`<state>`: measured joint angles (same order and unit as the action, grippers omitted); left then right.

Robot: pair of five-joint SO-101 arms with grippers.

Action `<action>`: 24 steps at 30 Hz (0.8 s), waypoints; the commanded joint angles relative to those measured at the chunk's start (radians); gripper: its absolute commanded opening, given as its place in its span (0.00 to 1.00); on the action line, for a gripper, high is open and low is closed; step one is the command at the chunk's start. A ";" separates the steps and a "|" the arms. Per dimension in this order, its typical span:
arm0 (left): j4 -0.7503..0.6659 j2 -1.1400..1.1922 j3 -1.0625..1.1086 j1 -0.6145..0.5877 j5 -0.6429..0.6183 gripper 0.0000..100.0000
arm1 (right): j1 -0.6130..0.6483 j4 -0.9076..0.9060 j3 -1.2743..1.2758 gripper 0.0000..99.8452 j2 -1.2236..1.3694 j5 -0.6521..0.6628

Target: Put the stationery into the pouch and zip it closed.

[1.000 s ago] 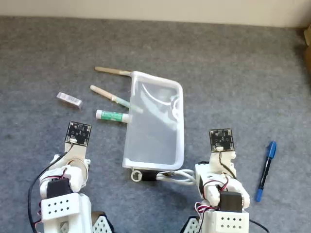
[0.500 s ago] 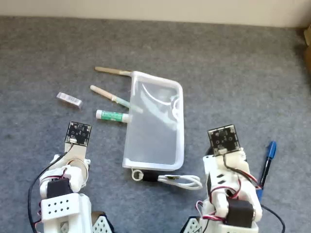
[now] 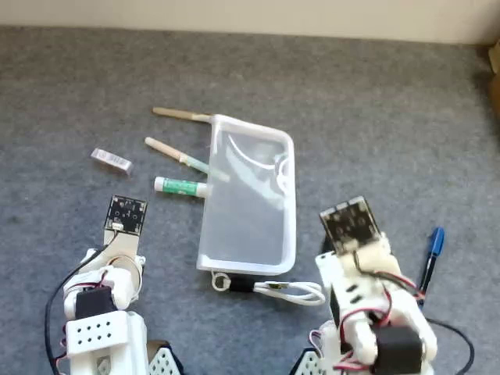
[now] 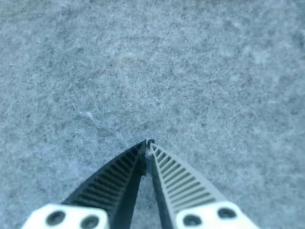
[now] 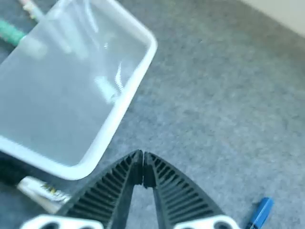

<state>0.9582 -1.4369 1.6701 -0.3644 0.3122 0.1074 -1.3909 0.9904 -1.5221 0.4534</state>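
A translucent white pouch [image 3: 250, 203] lies flat mid-table, with a white strap [image 3: 291, 291] at its near end. Left of it lie two wooden-ended pens [image 3: 181, 115] [image 3: 176, 154], a green-and-white stick [image 3: 181, 186] and a small clear item [image 3: 111, 159]. A blue pen [image 3: 428, 269] lies at the right. My right gripper [image 5: 142, 160] is shut and empty, hanging above the carpet just beside the pouch's [image 5: 71, 95] near right corner, with the blue pen [image 5: 259, 213] off to its side. My left gripper [image 4: 147, 144] is shut and empty over bare carpet, near-left of the pouch.
Grey carpet [image 3: 375, 117] covers the table. The left arm's base [image 3: 101, 328] and the right arm's base [image 3: 375, 336] stand at the near edge. A pale wall runs along the far edge.
The right arm has lifted and swung, its wrist now tilted toward the pouch. The left arm and all the stationery have stayed put.
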 commanded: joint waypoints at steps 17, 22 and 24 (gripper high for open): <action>-0.015 -0.007 0.001 0.016 -0.008 0.03 | 0.581 -0.085 -0.214 0.14 0.570 -0.135; -0.015 -0.007 0.001 0.016 -0.008 0.03 | 0.702 -0.051 -0.211 0.14 0.693 -0.137; -0.015 -0.007 0.001 0.016 -0.008 0.03 | 0.719 -0.019 -0.211 0.14 0.737 -0.137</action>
<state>0.9582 -1.4369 1.6701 -0.3644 0.3122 0.7902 -1.4523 0.8416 -0.8424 0.3291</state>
